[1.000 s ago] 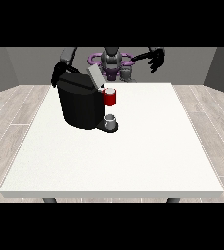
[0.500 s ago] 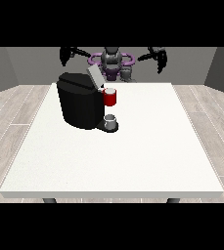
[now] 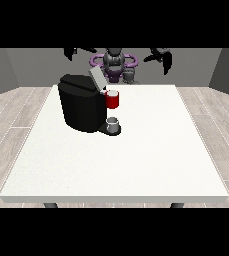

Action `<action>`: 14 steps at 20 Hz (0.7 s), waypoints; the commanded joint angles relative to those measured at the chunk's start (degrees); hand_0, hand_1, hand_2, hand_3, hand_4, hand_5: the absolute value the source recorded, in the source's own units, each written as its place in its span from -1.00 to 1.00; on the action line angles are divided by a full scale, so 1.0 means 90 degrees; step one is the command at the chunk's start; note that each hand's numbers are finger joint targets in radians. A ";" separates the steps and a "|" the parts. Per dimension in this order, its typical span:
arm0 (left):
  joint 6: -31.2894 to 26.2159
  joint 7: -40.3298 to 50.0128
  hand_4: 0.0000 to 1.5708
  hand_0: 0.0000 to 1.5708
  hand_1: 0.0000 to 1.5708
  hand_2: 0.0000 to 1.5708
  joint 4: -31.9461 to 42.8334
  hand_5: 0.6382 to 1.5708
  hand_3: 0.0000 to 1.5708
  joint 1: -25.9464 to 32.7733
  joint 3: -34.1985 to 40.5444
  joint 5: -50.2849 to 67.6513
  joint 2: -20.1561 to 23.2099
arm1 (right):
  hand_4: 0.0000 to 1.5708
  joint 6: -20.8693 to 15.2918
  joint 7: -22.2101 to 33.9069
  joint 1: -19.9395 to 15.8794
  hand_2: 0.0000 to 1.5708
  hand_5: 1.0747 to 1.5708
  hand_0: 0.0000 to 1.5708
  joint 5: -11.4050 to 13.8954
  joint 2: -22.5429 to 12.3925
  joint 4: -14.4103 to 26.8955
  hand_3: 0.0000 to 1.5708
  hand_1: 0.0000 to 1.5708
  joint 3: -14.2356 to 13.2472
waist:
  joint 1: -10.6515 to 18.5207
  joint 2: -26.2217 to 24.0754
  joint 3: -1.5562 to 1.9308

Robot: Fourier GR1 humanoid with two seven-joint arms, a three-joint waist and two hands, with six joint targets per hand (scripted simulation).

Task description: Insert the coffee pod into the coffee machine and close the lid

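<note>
The coffee machine (image 3: 83,107) carried no readable writing; its lid (image 3: 96,78) stood raised. Both hands (image 3: 162,56) (image 3: 75,51) hung well above it, finger positions indiscernible. A grey thing (image 3: 113,123) sat at its base.

a large white table (image 3: 136,165) stands on pale wood-plank floor (image 3: 16,115), with grey walls (image 3: 16,70) behind.

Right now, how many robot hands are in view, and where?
2. One hand is raised at the view's left, above and behind the coffee machine. The other hand is raised at the view's right, past the table's far edge. Neither touches anything.
</note>
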 commanded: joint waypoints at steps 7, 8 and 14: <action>0.0113 0.0694 -0.56 -1.00 -1.00 -1.00 -0.1362 1.00 -1.00 -0.0144 -0.0445 0.0548 -0.0064 | -0.76 0.0049 0.0522 -0.1394 -1.00 1.00 -1.00 -0.0742 -0.0201 0.0640 -1.00 -1.00 -0.0749 | 0.0350 0.1009 0.0002; 0.0364 0.0443 -0.56 -1.00 -1.00 -1.00 -0.1446 1.00 -1.00 0.0207 -0.0713 0.0465 -0.0065 | -0.88 0.0220 0.0610 -0.1247 -1.00 1.00 -1.00 -0.0836 -0.0134 0.0719 -1.00 -1.00 -0.0669 | 0.0244 0.0992 0.0001; 0.0172 0.1018 -0.53 -1.00 -1.00 -1.00 -0.2588 1.00 -1.00 0.0405 -0.0853 0.0873 -0.0033 | -0.92 0.0357 0.0286 -0.1629 -1.00 1.00 -1.00 -0.1058 -0.0466 0.1341 -1.00 -1.00 -0.1009 | 0.0455 0.1346 0.0002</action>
